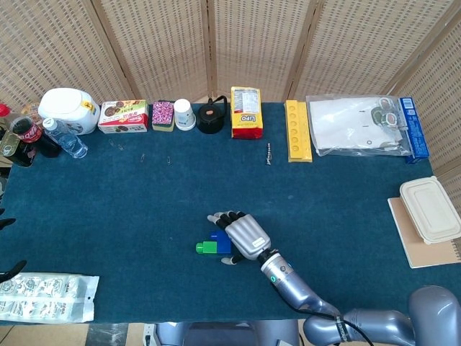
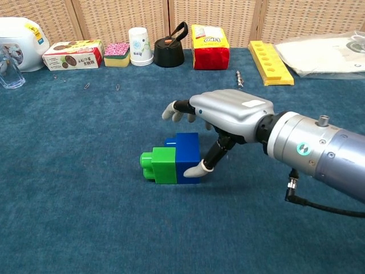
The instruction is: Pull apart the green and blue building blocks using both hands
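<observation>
The green block (image 2: 162, 165) and the blue block (image 2: 187, 153) lie joined on the blue cloth, green on the left. My right hand (image 2: 225, 113) arches over the blue block from the right. Its thumb tip (image 2: 201, 169) touches the block's near lower corner, while its fingers (image 2: 176, 109) hover beyond the far side, apart from the block. From the head view, the right hand (image 1: 245, 236) covers only the right edge of the blue block (image 1: 218, 242), and the green block (image 1: 206, 247) sticks out to the left. Only dark fingertips (image 1: 10, 272) of my left hand show at the left edge, spread and holding nothing.
A blister pack sheet (image 1: 45, 296) lies at the near left. Along the far edge stand bottles (image 1: 63, 138), a snack box (image 1: 123, 116), a cup (image 1: 184, 114), a black kettle (image 1: 211, 117), a yellow bag (image 1: 246, 112) and a yellow tray (image 1: 297, 130). A lidded container (image 1: 431, 208) sits at the right.
</observation>
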Controlling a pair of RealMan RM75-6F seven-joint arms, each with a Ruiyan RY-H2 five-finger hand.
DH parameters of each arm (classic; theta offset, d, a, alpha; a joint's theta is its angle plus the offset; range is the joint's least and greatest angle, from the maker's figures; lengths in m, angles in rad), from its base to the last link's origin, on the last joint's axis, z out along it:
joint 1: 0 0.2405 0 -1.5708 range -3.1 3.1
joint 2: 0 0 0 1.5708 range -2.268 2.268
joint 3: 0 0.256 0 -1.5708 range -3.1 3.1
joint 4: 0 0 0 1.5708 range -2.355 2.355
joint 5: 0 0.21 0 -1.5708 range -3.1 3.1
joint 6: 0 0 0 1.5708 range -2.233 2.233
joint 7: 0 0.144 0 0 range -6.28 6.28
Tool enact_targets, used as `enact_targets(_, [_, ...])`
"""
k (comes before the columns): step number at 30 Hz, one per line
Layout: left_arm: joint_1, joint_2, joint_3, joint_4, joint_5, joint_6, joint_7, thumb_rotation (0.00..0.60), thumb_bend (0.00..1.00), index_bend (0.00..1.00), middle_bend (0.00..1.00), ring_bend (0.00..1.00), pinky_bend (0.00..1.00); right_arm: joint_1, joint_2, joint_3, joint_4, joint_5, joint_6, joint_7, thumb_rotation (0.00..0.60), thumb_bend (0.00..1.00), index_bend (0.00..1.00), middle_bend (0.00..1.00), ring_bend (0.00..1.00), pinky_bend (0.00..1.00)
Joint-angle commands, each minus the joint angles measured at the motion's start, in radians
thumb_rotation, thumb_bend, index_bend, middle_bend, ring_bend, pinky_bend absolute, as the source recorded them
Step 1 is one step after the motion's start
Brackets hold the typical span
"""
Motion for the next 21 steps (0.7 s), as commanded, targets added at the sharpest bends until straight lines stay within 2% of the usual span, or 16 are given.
enact_targets(1, [0.000,0.000,-0.001,0.001,0.002,0.001,-0.001,0.600,0.17,0.25,0.18,0.07,0.16,0.003,-0.007,-0.003,0.008,0.008,0.005,-0.018,0.439,0.14,0.23,0.25,0.29,0.38])
enact_targets(21, [-0.008,-0.007,-0.005,0.029,0.002,-0.010,-0.025,0.600,0.17,0.25,0.18,0.07,0.16,0.037,-0.009,0.011,0.002,0.138,-0.007,-0.156,0.446,0.16,0.36,0.35,0.42,0.46])
